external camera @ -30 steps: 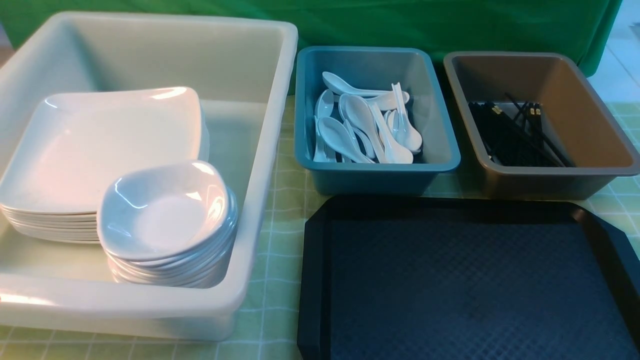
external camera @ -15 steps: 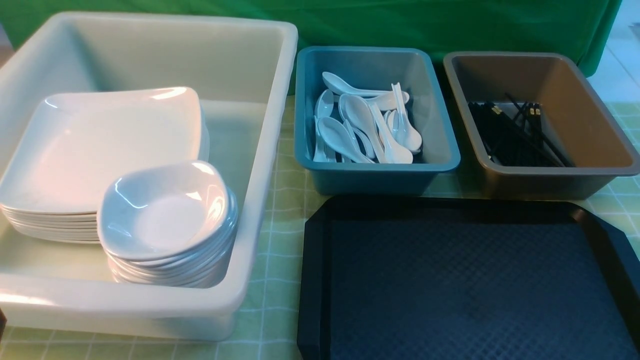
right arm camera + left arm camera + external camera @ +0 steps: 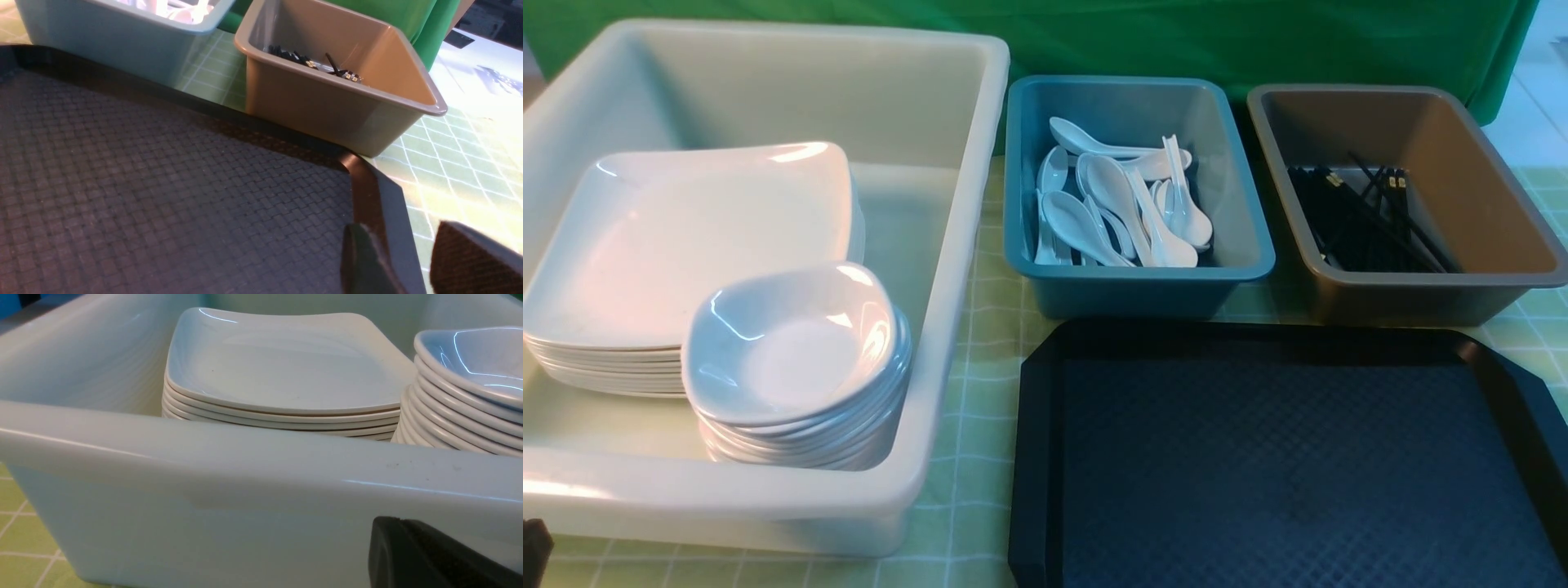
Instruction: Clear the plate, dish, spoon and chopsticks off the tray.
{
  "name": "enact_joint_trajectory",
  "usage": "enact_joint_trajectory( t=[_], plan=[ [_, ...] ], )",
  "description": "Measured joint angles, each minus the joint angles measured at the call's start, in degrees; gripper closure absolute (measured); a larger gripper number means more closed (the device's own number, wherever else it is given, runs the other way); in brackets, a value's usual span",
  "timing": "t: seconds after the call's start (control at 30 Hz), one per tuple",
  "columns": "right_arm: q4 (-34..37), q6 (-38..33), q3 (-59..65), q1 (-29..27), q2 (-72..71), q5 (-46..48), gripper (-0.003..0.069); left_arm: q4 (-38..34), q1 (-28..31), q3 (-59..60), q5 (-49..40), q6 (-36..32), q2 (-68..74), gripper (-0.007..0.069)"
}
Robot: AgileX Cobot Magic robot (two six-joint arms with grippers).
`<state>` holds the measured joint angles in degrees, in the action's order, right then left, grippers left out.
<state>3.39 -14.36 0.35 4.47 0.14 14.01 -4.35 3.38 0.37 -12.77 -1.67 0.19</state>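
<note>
While the right pincer [image 3: 402, 261] shows in its wrist view with two dark fingers spread apart, it holds nothing; its fingers are in the air, well above the table and short of the tray's clipped corner. Only one dark finger [image 3: 429, 555] of the left pincer [image 3: 535, 551] appears in the left wrist view, close against the outer wall of the white tub [image 3: 204, 490], so I cannot tell how wide it stands; in the front view it is just a dark sliver at the lower left edge.

Beyond the left pincer, inside the tub [image 3: 964, 245], the plate [image 3: 694, 237] lies on top of a stack of like plates, with a stack of small dishes [image 3: 796, 359] just beside it, nearer the robot. The tray [image 3: 1033, 457] sits on the table [image 3: 976, 327] to the right of the tub, its diamond-textured surface bare.

Behind the tray, a teal bin [image 3: 1135, 282] holds the spoon [image 3: 1094, 147] among other white spoons. To its right, a brown bin [image 3: 1413, 298] holds the chopsticks [image 3: 1364, 220] in a dark heap, well beyond the right pincer. A green-checked cloth [image 3: 980, 523] covers the table, and green fabric [image 3: 1176, 41] hangs behind.
</note>
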Motion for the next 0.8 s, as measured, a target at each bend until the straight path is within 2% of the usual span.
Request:
enact_joint_trajectory(
  t=[0.8],
  plan=[
    [0.0, 0.0, 0.0, 0.0, 0.0, 0.0, 0.0418, 0.6, 0.0, 0.1, 0.0, 0.0, 0.0, 0.0639]
  ],
)
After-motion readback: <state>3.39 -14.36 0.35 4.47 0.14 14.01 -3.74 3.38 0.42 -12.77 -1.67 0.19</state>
